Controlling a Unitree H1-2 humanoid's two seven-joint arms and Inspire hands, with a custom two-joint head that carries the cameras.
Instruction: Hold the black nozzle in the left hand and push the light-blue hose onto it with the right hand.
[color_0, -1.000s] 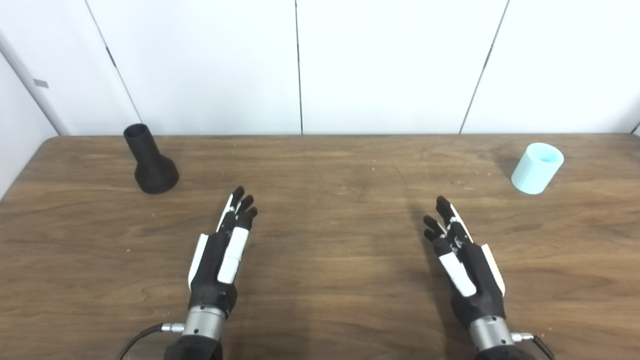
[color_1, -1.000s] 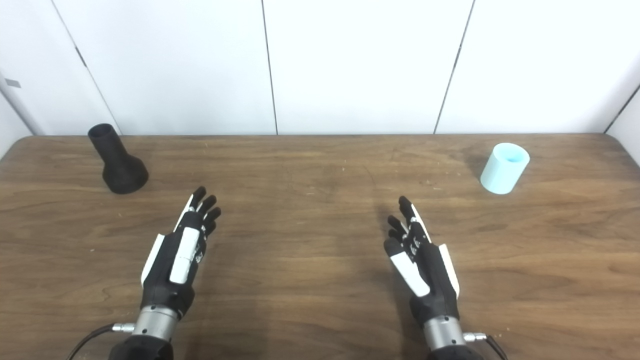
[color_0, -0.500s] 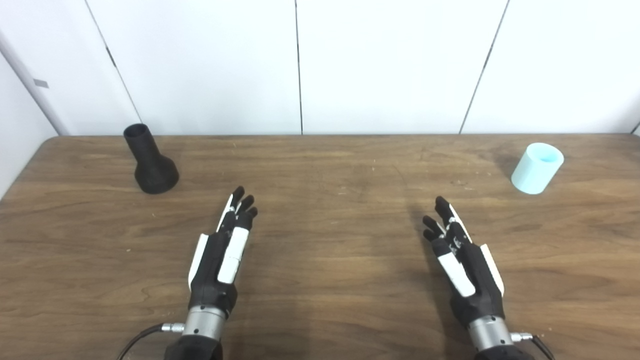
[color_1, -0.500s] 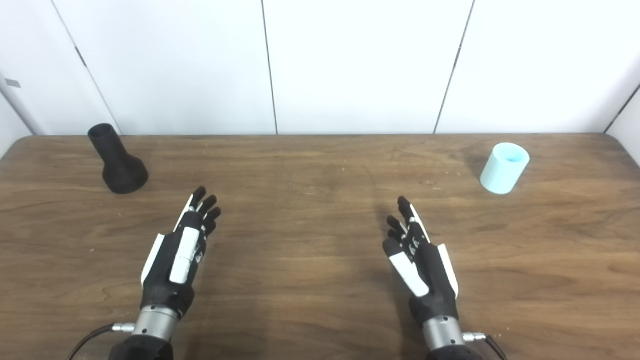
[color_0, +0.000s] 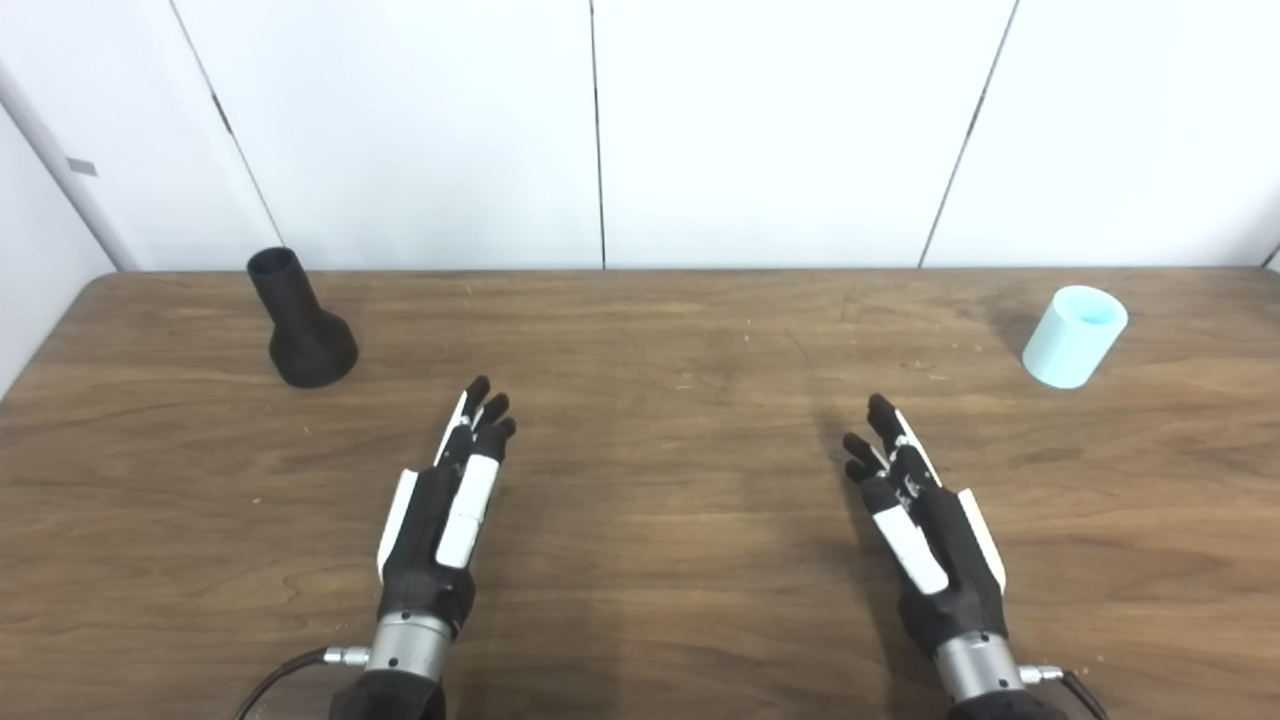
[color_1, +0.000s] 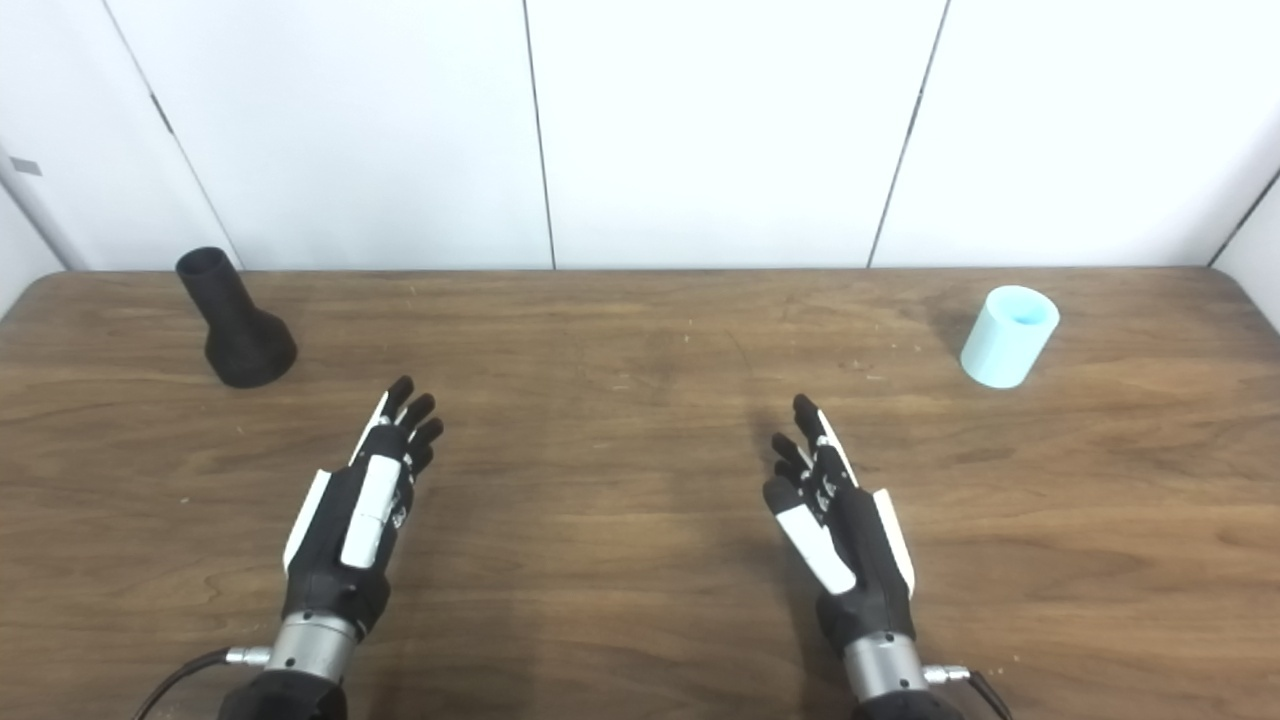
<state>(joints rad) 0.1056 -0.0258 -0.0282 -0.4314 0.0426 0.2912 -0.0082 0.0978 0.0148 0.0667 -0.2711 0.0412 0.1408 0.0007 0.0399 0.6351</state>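
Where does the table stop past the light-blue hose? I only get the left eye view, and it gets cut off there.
Observer: The right eye view shows the table ending in a rounded far corner, right of the light-blue hose.
Operator: What's next to that corner?
Observer: A white side wall stands there, meeting the back wall.

Wooden table stands against white panelled wall.
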